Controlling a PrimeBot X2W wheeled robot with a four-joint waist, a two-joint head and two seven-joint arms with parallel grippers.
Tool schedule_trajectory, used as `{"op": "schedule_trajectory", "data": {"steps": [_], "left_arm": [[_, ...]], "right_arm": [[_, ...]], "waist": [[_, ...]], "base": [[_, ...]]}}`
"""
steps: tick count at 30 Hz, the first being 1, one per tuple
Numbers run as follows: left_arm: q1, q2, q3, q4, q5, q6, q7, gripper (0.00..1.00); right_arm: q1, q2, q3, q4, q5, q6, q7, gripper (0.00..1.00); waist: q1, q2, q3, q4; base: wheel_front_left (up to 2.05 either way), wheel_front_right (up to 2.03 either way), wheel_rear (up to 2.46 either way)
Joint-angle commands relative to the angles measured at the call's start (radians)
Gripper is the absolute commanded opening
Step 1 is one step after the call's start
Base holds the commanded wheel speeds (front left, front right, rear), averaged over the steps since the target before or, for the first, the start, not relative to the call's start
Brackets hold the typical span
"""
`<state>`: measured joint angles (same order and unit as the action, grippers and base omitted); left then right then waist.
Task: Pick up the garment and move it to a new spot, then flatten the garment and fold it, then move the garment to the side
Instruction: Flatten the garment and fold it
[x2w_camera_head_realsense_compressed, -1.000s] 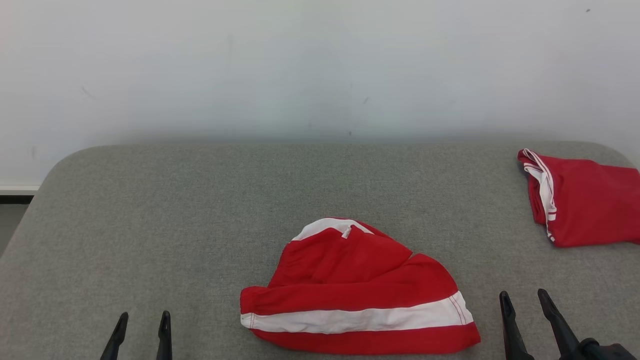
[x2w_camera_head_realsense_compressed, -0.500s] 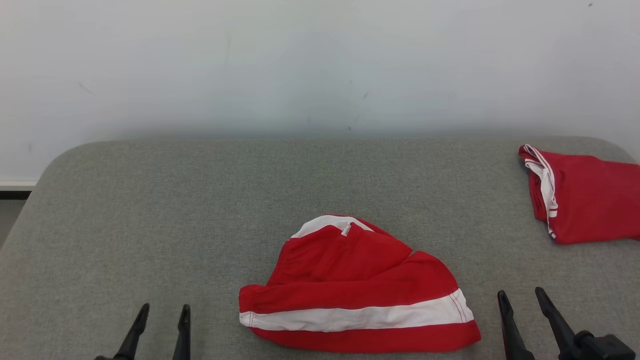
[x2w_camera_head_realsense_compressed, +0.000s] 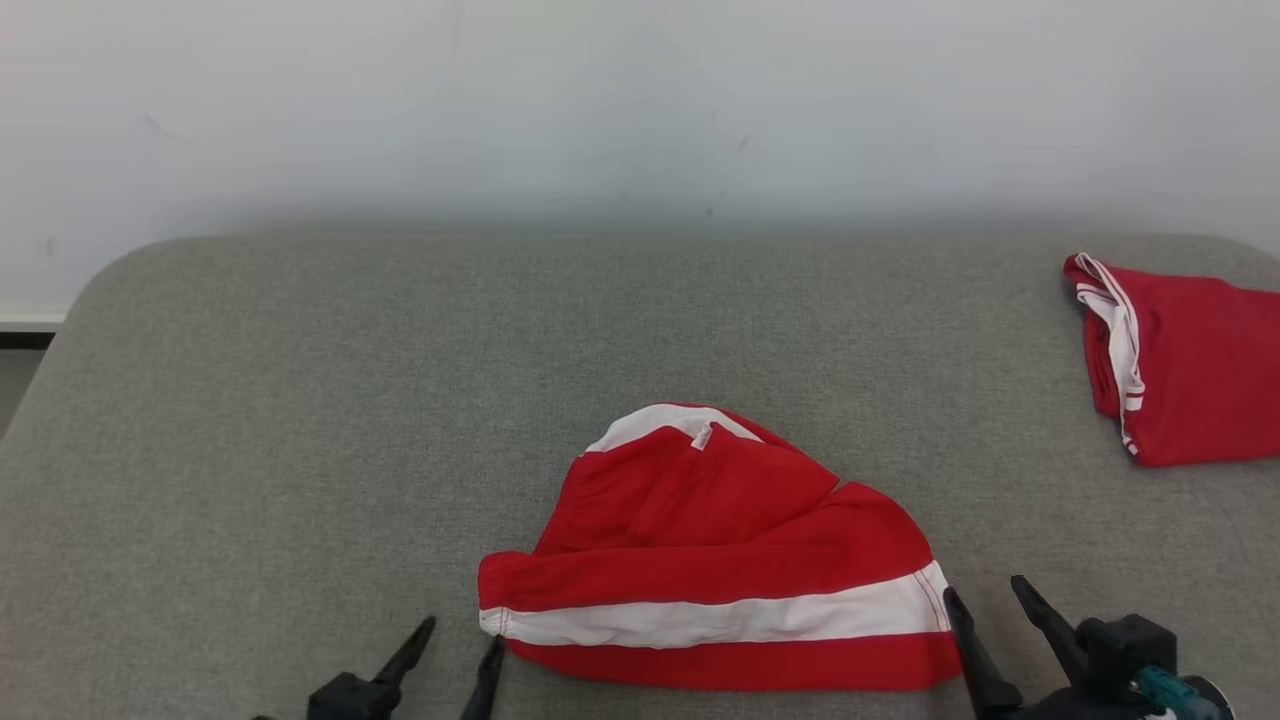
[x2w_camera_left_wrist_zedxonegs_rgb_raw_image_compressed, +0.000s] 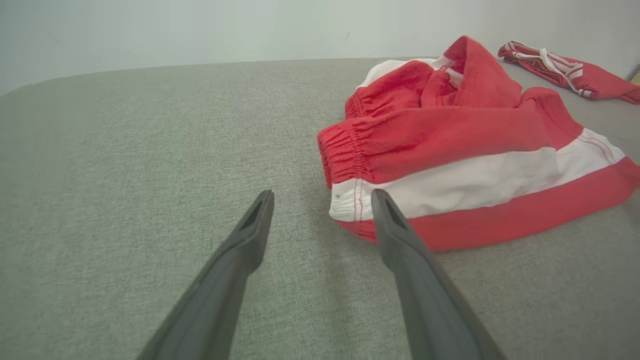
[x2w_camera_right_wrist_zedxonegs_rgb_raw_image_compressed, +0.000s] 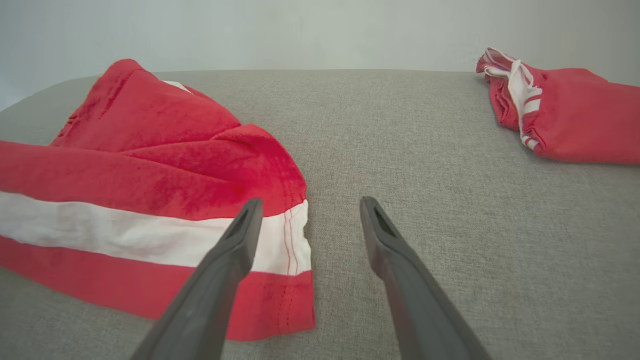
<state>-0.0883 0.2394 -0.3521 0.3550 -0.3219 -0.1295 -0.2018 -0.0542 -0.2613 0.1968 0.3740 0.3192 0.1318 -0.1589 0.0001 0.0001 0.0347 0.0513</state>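
Observation:
The garment (x2w_camera_head_realsense_compressed: 715, 555) is a red piece with a white stripe, crumpled in a heap near the front middle of the grey table (x2w_camera_head_realsense_compressed: 300, 420). Its elastic waistband end (x2w_camera_left_wrist_zedxonegs_rgb_raw_image_compressed: 345, 155) faces my left gripper (x2w_camera_head_realsense_compressed: 462, 638), which stands open just left of that end with nothing between its fingers. My right gripper (x2w_camera_head_realsense_compressed: 985, 595) is open too, at the garment's right hem (x2w_camera_right_wrist_zedxonegs_rgb_raw_image_compressed: 295, 240); its left finger lies over the hem edge in the right wrist view, and whether it touches I cannot tell.
A second red garment (x2w_camera_head_realsense_compressed: 1180, 370) with white trim lies folded at the table's far right edge. A pale wall (x2w_camera_head_realsense_compressed: 640, 100) stands behind the table. Bare grey surface stretches left of and behind the heap.
Both grippers have moved inward toward the garment's two ends, the left one much further. The head camera has tilted, shifting the whole picture. The garment lies as before.

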Motion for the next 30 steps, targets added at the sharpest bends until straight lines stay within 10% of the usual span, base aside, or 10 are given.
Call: {"op": "schedule_trajectory", "data": {"steps": [1, 17, 18, 19, 20, 30], "left_arm": [[-0.032, 0.016, -0.035, 0.024, -0.023, -0.001, -0.01, 1.0], [-0.24, 0.078, -0.307, 0.186, -0.18, 0.0, -0.06, 0.98], [-0.247, 0.077, -0.318, 0.192, -0.197, 0.0, -0.061, 0.41], [-0.254, 0.076, -0.328, 0.2, -0.214, 0.0, -0.062, 0.22], [-0.261, 0.078, -0.341, 0.208, -0.22, 0.0, -0.061, 0.0], [-0.21, 0.104, -0.3, 0.103, -0.277, 0.0, -0.063, 0.0]], "right_arm": [[-0.026, -0.012, 0.021, 0.026, 0.013, -0.003, 0.0, 1.0], [-0.216, -0.035, 0.248, 0.278, 0.169, -0.003, 0.011, 1.0], [-0.226, -0.036, 0.263, 0.29, 0.179, -0.003, 0.008, 0.58], [-0.236, -0.037, 0.277, 0.304, 0.194, -0.003, 0.001, 0.1], [-0.243, -0.035, 0.29, 0.314, 0.207, -0.003, -0.008, 0.0], [-0.231, -0.081, 0.344, 0.252, 0.269, -0.003, -0.099, 0.0]], "waist": [[-0.0001, -0.0001, 0.012, 0.003], [-0.0001, -0.0001, 0.066, 0.0], [-0.0001, -0.0001, 0.068, 0.0], [-0.0001, -0.0001, 0.069, 0.001], [-0.0001, -0.0001, 0.07, 0.0], [-0.0001, -0.0001, 0.052, -0.004]], "base": [[0.0, 0.0, 0.0], [0.0, 0.0, 0.0], [0.0, 0.0, 0.0], [0.0, 0.0, 0.0], [0.0, 0.0, 0.0], [0.0, 0.0, 0.0]]}}
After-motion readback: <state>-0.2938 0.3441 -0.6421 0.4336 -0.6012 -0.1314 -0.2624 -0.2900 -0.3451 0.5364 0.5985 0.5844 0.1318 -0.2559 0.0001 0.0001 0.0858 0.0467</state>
